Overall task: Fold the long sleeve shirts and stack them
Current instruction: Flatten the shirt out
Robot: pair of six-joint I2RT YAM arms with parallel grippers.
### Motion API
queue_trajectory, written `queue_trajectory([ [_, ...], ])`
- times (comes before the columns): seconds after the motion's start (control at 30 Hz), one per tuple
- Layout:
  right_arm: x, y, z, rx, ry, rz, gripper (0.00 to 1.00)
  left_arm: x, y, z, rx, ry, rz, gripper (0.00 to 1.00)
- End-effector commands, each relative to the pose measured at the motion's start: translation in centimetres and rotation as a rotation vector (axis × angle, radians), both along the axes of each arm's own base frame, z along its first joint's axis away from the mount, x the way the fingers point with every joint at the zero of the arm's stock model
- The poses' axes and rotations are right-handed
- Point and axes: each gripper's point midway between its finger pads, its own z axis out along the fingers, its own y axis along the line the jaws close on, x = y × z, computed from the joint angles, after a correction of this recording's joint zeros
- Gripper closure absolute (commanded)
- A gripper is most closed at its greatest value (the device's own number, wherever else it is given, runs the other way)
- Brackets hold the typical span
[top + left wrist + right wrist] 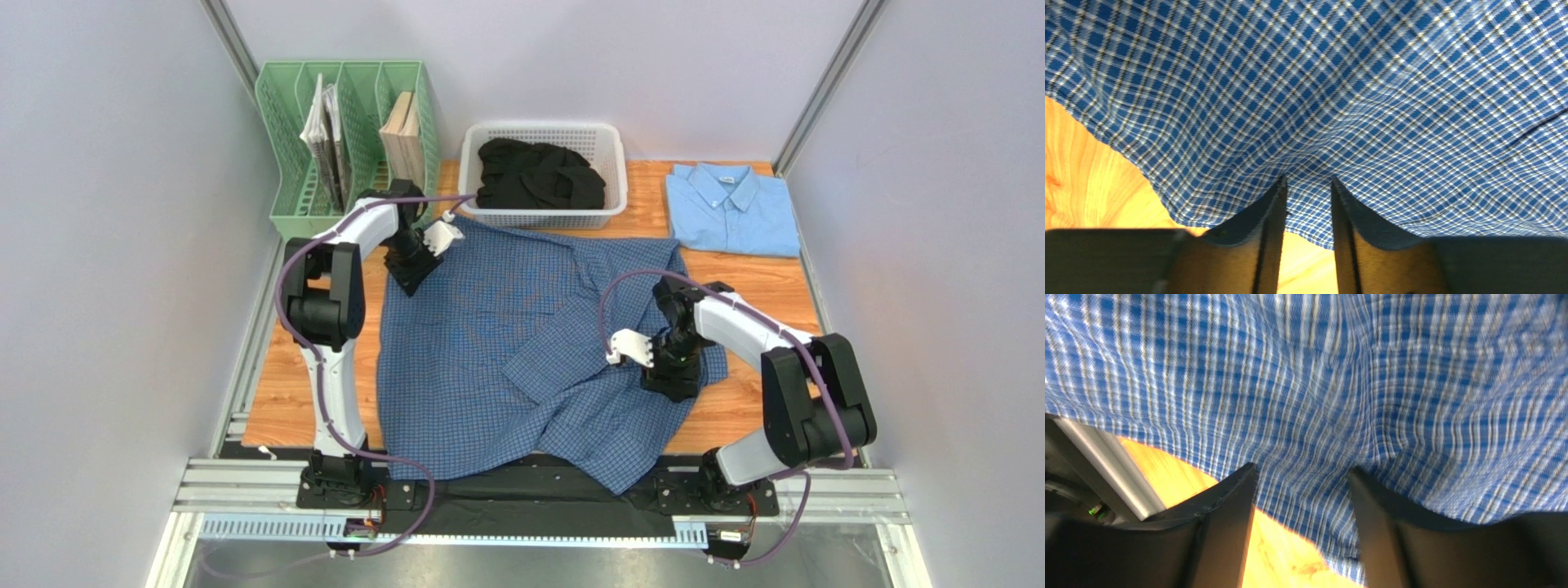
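Note:
The dark blue checked shirt [515, 355] lies spread and rumpled across the middle of the wooden table [767, 288]. My left gripper [411, 272] presses down at its far left edge. In the left wrist view the fingers [1308, 180] stand a little apart, with the shirt's hem [1315, 214] and bare wood showing in the gap. My right gripper [669, 374] sits at the shirt's right edge. Its jaws [1303, 468] are wide apart over the hem [1315, 502]. The plain light blue shirt [731, 208] lies folded at the far right corner.
A white basket [546, 129] holding black clothes [540, 174] stands at the back, just beyond the checked shirt. A green file rack [344, 147] with books is at the back left. The shirt's lower hem hangs over the table's near edge.

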Motion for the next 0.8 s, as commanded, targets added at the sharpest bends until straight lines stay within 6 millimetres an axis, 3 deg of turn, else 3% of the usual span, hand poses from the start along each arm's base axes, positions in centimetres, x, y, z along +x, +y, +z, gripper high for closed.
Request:
queue_trajectory([
  [0.0, 0.9, 2.2, 5.1, 0.149, -0.056, 0.003, 0.3, -0.6, -0.2, 0.7, -0.013, -0.009, 0.011, 0.55],
  [0.07, -0.4, 4.7, 8.0, 0.283, -0.096, 0.035, 0.19, -0.7, -0.4, 0.7, -0.023, -0.003, 0.016, 0.52],
  [0.17, -2.6, 7.8, 9.4, 0.343, -0.135, 0.153, 0.16, -0.5, -0.6, 0.8, -0.037, -0.005, 0.02, 0.46],
  [0.33, -9.3, 12.2, 8.0, 0.339, -0.034, 0.38, 0.16, -0.8, -0.7, 0.4, -0.038, 0.011, 0.027, 0.43],
  [0.43, -11.4, 13.5, 6.2, 0.292, -0.018, 0.462, 0.16, -1.1, -0.5, 0.2, -0.032, 0.021, 0.027, 0.43],
  [0.6, -12.7, 15.1, 4.5, 0.229, 0.042, 0.48, 0.16, -1.2, -0.5, -0.2, -0.03, 0.025, 0.026, 0.43],
  [0.77, -14.9, 17.0, 5.1, 0.249, 0.098, 0.504, 0.23, -1.0, -0.3, -0.5, -0.024, 0.023, 0.027, 0.43],
])
